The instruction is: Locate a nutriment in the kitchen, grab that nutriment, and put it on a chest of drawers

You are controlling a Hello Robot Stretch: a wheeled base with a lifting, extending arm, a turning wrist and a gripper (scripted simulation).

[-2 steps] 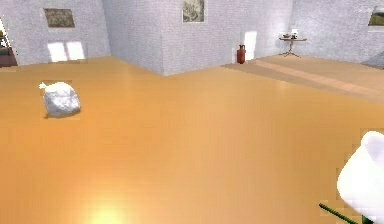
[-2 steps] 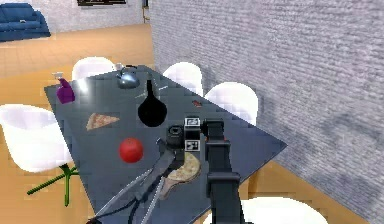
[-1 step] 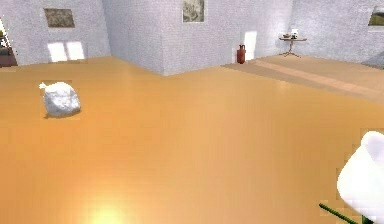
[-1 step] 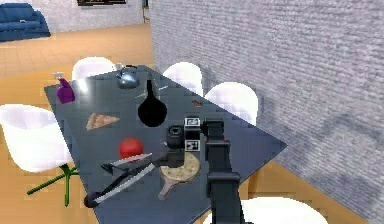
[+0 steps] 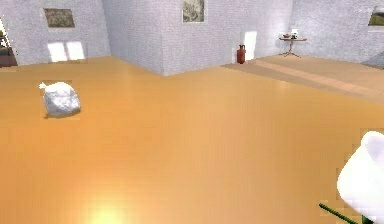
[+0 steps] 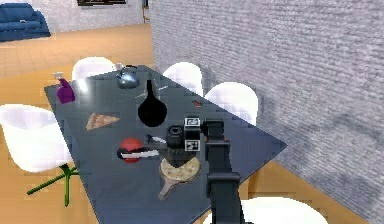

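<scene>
**Arm side view**
- Dark table point(image 6: 248, 142) across the centre, white chairs point(image 6: 30, 135) set around it.
- Dark arm point(image 6: 222, 190) rising from 6 o'clock and ending above the tabletop.
- 1 gripper point(image 6: 170, 150) at the arm's far end, with 2 white marker squares point(image 6: 213, 128) at its 2 o'clock.
- Pincer state: cannot tell. Cannot tell either whether anything is held, as a tabletop item lies right at the fingers.
- Tan round flat item point(image 6: 180, 175), bread-like, lying on the table at the gripper's 6 o'clock. Touching or apart: cannot tell.
- Red round item point(image 6: 130, 152) on the table, just beside the gripper at its 9 o'clock.
- Tan wedge point(image 6: 100, 121) lying flat at the gripper's 10 o'clock, well apart from it.
- Black vase-shaped vessel point(image 6: 152, 108) upright at the gripper's 11 o'clock.
- Grey kettle point(image 6: 126, 78) and purple spray bottle point(image 6: 63, 90) standing toward the table's far end.
- Blue sofa point(image 6: 20, 20) at the picture's 10 o'clock.
- Grey brick wall point(image 6: 310, 70) at the picture's 3 o'clock.

**Forward view**
- Orange floor point(image 5: 200, 140).
- White bag point(image 5: 60, 98) lying on the floor at 9 o'clock.
- Red vase point(image 5: 240, 53) against the wall at 1 o'clock.
- Small side table point(image 5: 291, 40) near the vase, at its 2 o'clock.
- White chair seat point(image 5: 365, 180) at 5 o'clock.
</scene>
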